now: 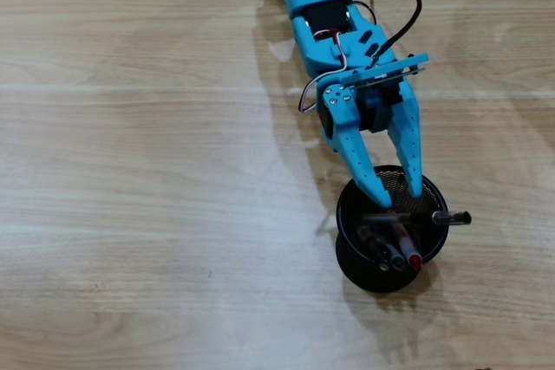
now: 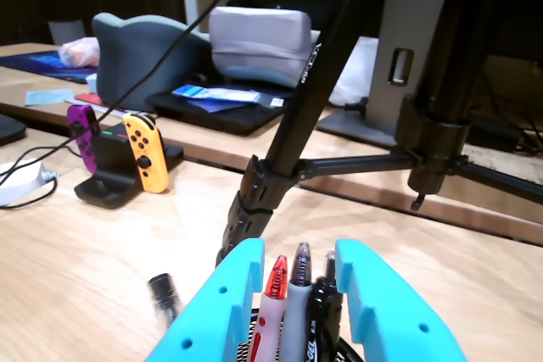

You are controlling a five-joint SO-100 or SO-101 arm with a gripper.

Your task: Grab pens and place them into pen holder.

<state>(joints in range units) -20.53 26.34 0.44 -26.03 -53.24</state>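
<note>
The black mesh pen holder (image 1: 345, 244) stands on the wooden table, at the lower right in the overhead view. Three pens lean inside it: a red one (image 2: 276, 281), a grey-and-clear one (image 2: 299, 298) and a black one (image 2: 321, 315). Another dark pen (image 1: 451, 217) lies across the holder's mouth, its end sticking out over the right rim; the wrist view shows that end blurred (image 2: 163, 294). My blue gripper (image 1: 398, 194) hangs open just above the holder's near rim. Its fingers stand either side of the leaning pens (image 1: 397, 250) without pressing on them. Mesh (image 2: 244, 334) shows between the fingers.
The arm and its black cable (image 1: 401, 15) come in from the top in the overhead view. In the wrist view a black tripod (image 2: 280, 158) stands just beyond the holder, with a controller dock (image 2: 119, 163) at the left.
</note>
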